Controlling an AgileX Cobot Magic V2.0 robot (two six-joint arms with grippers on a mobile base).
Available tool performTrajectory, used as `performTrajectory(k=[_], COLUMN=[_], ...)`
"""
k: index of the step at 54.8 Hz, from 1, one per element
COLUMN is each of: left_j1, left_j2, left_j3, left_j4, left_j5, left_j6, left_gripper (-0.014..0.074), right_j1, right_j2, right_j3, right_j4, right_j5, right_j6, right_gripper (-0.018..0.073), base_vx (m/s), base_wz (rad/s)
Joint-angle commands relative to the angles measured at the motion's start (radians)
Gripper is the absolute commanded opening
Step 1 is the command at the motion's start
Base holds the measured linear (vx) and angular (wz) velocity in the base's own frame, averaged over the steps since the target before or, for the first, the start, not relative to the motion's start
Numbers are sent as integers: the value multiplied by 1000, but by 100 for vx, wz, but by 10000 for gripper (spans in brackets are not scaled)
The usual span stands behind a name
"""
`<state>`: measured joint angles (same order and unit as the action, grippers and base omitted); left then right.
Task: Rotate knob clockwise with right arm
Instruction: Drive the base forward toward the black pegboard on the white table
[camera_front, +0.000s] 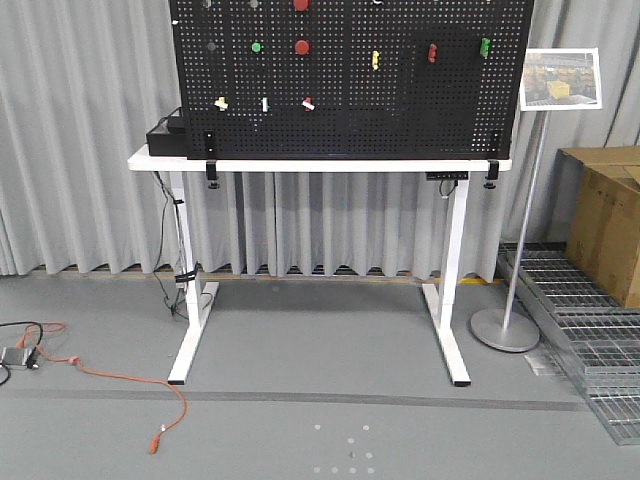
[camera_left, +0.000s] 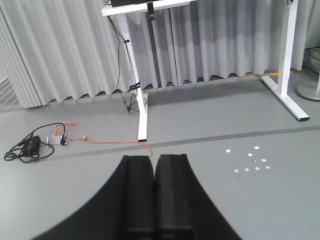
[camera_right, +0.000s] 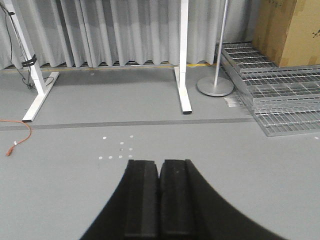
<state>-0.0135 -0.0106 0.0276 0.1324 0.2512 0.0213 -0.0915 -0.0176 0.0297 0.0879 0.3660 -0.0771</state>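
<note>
Reaching for the knob (camera_front: 210, 45) is the job at hand, and the right claw (camera_right: 159, 162) is nowhere near it. The right claw has its two fingers pressed tight together with nothing between them. It points down at the grey floor (camera_right: 75, 200). The left claw (camera_left: 154, 162) is squeezed together and empty too.

The knob looks like a small dark round thing with a pale ring. It is on the black board (camera_front: 350, 110), which stands on the white surface (camera_front: 300, 163). It is tiny in the front view, so I am not fully sure of the spot. It seems to sit far ahead of the right claw, high above it and off to its left.

To do this well, I think the right claw should lift up, go forward and spread its fingers before it gets there. It should come straight at the board, put one finger on each side of the knob, squeeze softly, then twist to the right. The green button (camera_front: 257, 47) and the red button (camera_front: 302, 47) nearby should not get bumped.
</note>
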Motion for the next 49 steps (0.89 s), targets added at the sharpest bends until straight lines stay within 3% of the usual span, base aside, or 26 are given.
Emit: performTrajectory(k=[1,49], left_j1=[-3,-3], left_j2=[-17,-17], left_j3=[27,27], left_j4=[-8,-8], left_j5=[-77,-77], left_j6=[-1,-1], left_gripper=[-6,-6], right_j1=[-1,-1], right_j2=[-2,-2], right_j3=[14,14], right_j4=[-1,-1], right_j5=[-71,-69], right_j6=[-5,-5], right_gripper=[-8,-8], base_vx=[6,15], base_wz=[-4,-2])
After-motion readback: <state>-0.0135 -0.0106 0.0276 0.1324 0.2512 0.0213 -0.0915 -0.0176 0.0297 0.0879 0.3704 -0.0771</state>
